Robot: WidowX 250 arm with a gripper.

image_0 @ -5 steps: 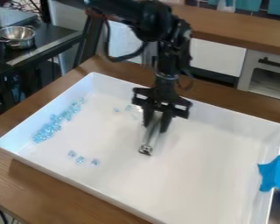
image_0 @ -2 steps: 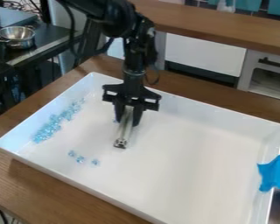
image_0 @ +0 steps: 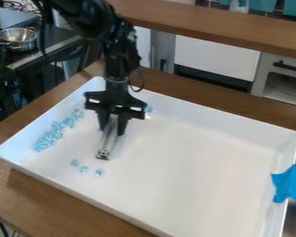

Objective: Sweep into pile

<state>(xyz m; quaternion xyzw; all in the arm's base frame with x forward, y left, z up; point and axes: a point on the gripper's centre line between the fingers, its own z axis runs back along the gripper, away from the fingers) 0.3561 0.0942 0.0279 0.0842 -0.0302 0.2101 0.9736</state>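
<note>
Black gripper [image_0: 111,126] hangs inside white tray [image_0: 188,185], L of ctr in cam view, clamped on a silvery bar [image_0: 107,144], one finger each side. Bar slants down toward the near side, its low end just beside the loose trio of blue bits [image_0: 83,169], not touching. Main blue pile [image_0: 48,138] runs in a strip along the L wall, w/ tray floor btwn it & the bar. Another blue bit [image_0: 149,109] sits by the far wall, just R of the gripper. Most room to move is on the R: wide floor from bar to R wall, where blue tape [image_0: 291,183] hangs over the rim. Wood table [image_0: 27,190] borders the tray's near L edge.
</note>
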